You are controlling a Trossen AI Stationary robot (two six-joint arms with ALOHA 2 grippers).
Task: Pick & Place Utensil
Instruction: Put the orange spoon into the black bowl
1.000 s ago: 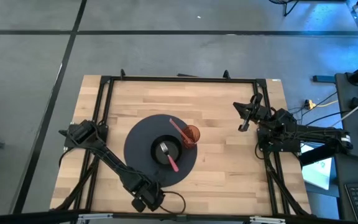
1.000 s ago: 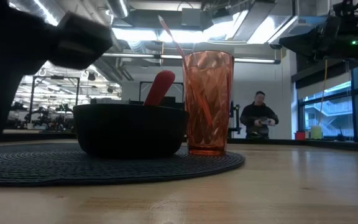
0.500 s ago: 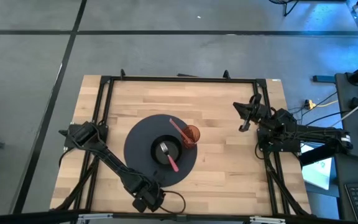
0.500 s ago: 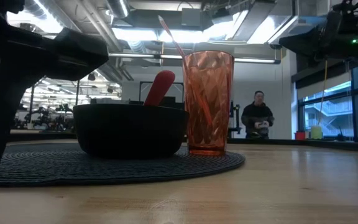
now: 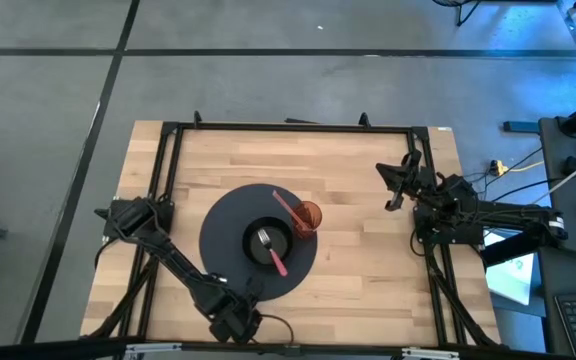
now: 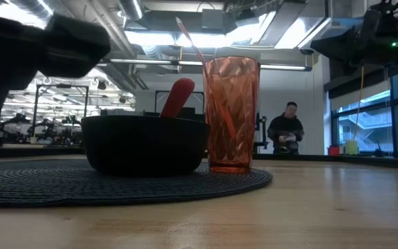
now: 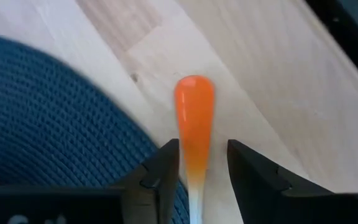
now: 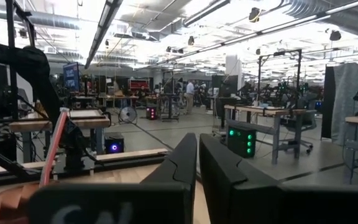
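Left wrist view alone shows an orange utensil (image 7: pixel 194 118) lying on the bench (image 7: pixel 278 81) beside the dark placemat (image 7: pixel 48 124), between the left gripper's (image 7: pixel 196 165) parted fingers, not clamped. In the high view's right half, the right gripper (image 5: pixel 396 187) waits, fingers nearly closed, empty. No writing is readable.

The utensil (image 7: pixel 194 121) between the left gripper's (image 7: pixel 197 168) dark fingers is bright orange. Beside the gripper is a dark blue woven mat (image 7: pixel 48 124), and under it is pale striped wood, the table (image 7: pixel 278 81).
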